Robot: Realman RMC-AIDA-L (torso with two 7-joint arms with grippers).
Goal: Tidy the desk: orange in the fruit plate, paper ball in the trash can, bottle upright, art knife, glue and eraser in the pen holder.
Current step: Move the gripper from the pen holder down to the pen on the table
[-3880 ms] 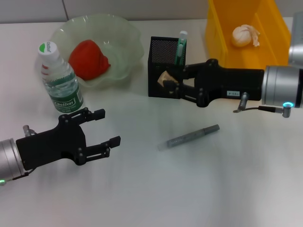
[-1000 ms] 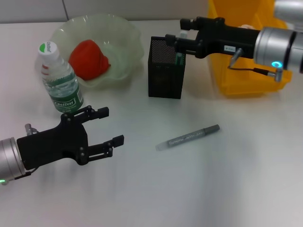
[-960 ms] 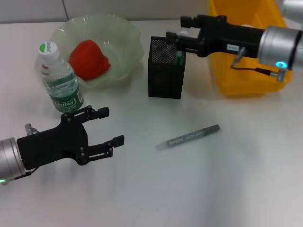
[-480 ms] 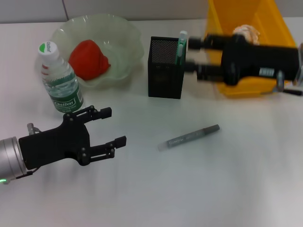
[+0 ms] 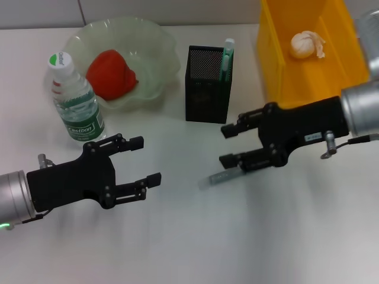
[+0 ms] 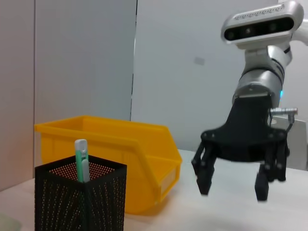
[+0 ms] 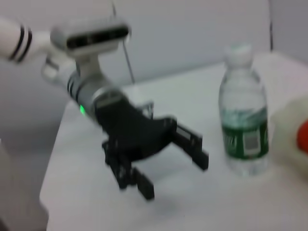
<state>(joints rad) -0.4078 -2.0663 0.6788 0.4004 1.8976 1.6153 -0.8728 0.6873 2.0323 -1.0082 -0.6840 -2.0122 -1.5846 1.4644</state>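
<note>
Right hand positioned over the glue stick for pickup

The right hand [image 5: 232, 145], fingers spread, is still above the one slim grey glue stick [image 5: 220, 177] lying flat on the white table [image 5: 195, 236], aligned for a side pinch. One mint-green art knife [image 5: 226, 59] stands in the black mesh pen holder [image 5: 206, 93]. The left hand [image 5: 141, 161] hovers spread at near left, idle.

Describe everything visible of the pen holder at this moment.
The pen holder is a tall square box of black metal mesh, upright on the white desk between the fruit plate and the trash can. The mint-green art knife stands in its corner, tip above the rim. Neither end effector touches it.
</note>
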